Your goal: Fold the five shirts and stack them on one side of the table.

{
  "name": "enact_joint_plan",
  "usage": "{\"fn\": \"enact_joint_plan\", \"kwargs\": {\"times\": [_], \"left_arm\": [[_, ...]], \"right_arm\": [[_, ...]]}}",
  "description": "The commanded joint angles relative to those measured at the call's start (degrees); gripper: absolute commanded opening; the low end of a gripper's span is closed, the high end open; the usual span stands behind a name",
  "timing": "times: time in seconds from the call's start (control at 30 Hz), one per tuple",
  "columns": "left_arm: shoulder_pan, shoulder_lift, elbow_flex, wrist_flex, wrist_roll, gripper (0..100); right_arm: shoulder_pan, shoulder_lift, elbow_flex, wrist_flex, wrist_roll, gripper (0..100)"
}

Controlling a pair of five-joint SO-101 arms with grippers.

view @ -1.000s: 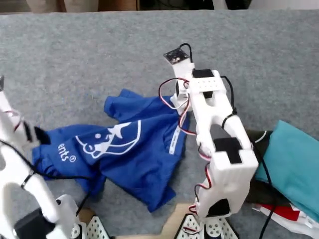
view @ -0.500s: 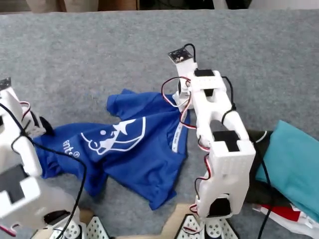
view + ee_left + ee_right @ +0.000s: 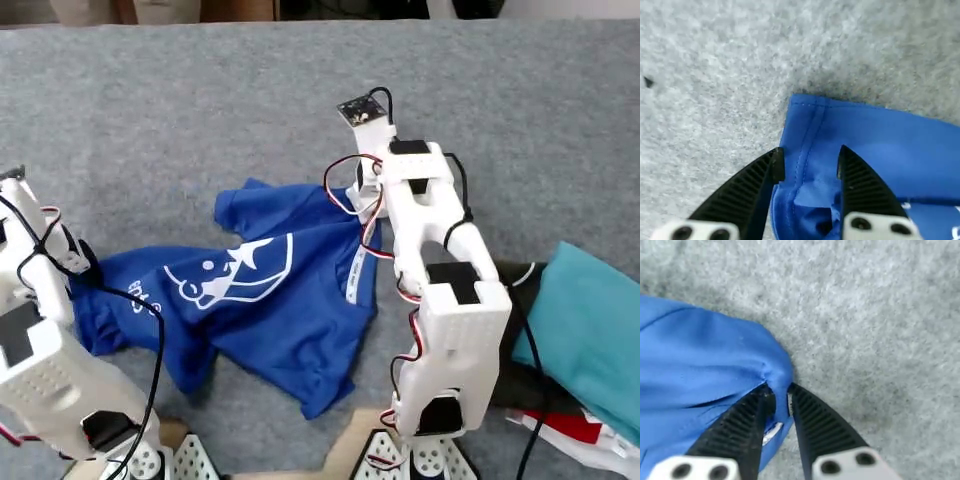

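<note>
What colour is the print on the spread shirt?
White print on the blue shirt; clearest in the high view.

Teal shirt [image 3: 590,320] cut off by the edge. Right arm [image 3: 430,225] covers part of blue shirt [image 3: 280,320]. Left arm [image 3: 35,350] cropped.

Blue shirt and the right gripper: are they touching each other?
Touching. The right wrist view shows the right gripper closed on a bunched fold of the blue shirt, with the cloth pinched between its two fingers.
</note>
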Motion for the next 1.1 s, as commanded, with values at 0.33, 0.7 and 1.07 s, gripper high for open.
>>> {"fn": "enact_joint_plan", "kwargs": {"times": [0.33,0.7,1.07], "left_arm": [[0.9,3.8,-3.3,-4.1,6.6,17],[-1.9,3.8,-16.6,4.1,6.4,17],[-0.4,8.1,-9.8,-4.7,6.8,18]], "right_arm": [[1.3,1.7,-2.3,-1.9,-0.4,0.5],[1.2,1.8,-2.3,-1.9,-0.4,0.5],[1.2,1.8,-2.3,-1.9,-0.4,0.5]]}}
